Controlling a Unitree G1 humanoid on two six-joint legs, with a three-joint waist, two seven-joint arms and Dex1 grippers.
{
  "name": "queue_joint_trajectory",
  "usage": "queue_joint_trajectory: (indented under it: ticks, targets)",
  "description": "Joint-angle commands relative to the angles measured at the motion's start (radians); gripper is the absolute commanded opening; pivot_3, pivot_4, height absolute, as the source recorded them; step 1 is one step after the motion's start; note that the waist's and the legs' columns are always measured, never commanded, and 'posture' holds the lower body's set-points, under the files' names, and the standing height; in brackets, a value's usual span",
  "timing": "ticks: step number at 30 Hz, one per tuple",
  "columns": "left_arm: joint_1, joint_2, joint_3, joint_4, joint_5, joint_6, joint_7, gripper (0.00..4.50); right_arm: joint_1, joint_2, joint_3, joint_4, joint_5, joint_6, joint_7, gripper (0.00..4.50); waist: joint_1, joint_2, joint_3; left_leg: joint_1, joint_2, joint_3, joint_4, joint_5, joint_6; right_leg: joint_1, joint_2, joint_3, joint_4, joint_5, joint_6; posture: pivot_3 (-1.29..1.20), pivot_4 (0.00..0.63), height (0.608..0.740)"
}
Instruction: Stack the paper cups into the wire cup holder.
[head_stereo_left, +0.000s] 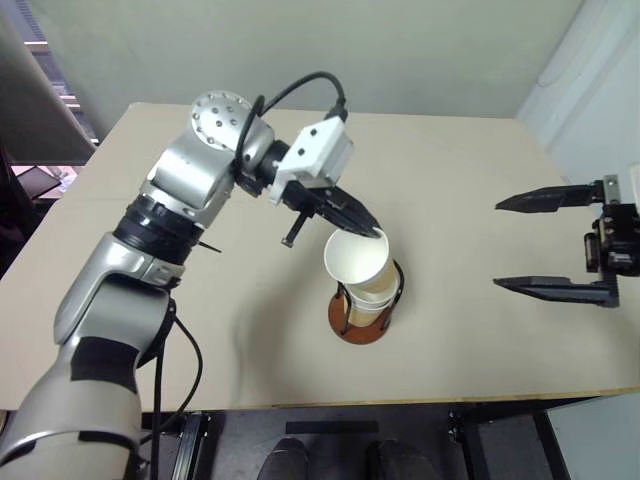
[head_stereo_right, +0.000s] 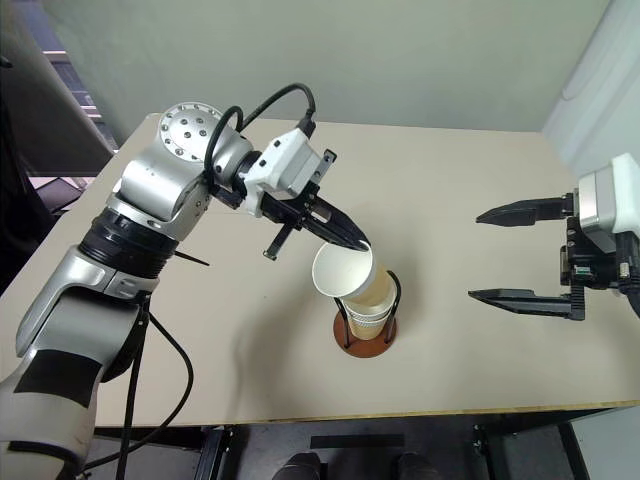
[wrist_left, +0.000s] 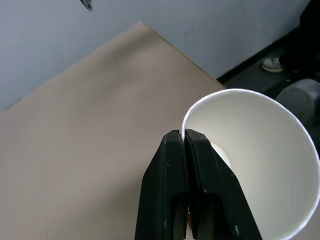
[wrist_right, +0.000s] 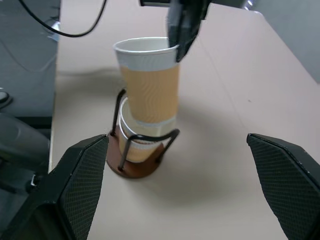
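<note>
My left gripper (head_stereo_left: 376, 231) is shut on the rim of a tan-yellow paper cup (head_stereo_left: 358, 265), which hangs tilted over the wire cup holder (head_stereo_left: 362, 318) near the table's front middle. The cup's lower part sits among the black wire loops, above another cup (wrist_right: 136, 135) nested in the holder on its reddish-brown disc base (wrist_right: 136, 169). In the left wrist view the fingers (wrist_left: 187, 165) pinch the cup's white rim (wrist_left: 225, 92). My right gripper (head_stereo_left: 555, 243) is open and empty, well to the right of the holder.
The beige table (head_stereo_left: 460, 180) carries nothing else. Its front edge (head_stereo_left: 420, 400) runs just below the holder, and a grey wall stands behind the far edge.
</note>
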Motion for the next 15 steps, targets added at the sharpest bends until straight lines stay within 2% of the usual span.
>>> queue_joint_trajectory:
  ticks: [1,10,13,15]
  targets:
    - [-0.034,0.007,-0.021,0.003,0.004,-0.043,-0.039,0.07,0.010,-0.024,-0.063,-0.033,0.022,0.007,-0.014,4.50,0.000,0.000,0.000,0.000,0.000,0.000,0.000,0.000,0.000,0.000,0.000,0.000,0.000,0.000,0.000,0.00,0.150,0.740]
    - [-0.026,-0.012,-0.047,-0.025,0.013,-0.053,-0.039,0.07,0.026,-0.027,-0.068,-0.049,0.030,0.009,-0.037,4.50,0.000,0.000,0.000,-0.001,-0.003,0.000,0.000,0.000,0.002,0.000,0.000,0.000,0.000,-0.001,0.003,0.00,0.150,0.740]
    - [-0.023,-0.016,-0.049,-0.031,0.012,-0.047,-0.039,0.67,0.034,-0.025,-0.071,-0.057,0.033,0.010,-0.045,4.50,0.000,0.000,0.000,-0.001,-0.003,0.000,0.000,0.000,0.002,0.000,0.000,0.000,0.000,-0.001,0.003,0.00,0.150,0.740]
    - [-0.024,-0.025,-0.046,-0.022,0.022,-0.048,-0.039,1.35,0.040,-0.023,-0.072,-0.063,0.033,0.009,-0.050,4.50,0.001,0.000,0.000,-0.001,-0.003,0.000,0.000,0.000,0.002,0.000,0.000,0.000,0.000,-0.001,0.003,0.00,0.150,0.740]
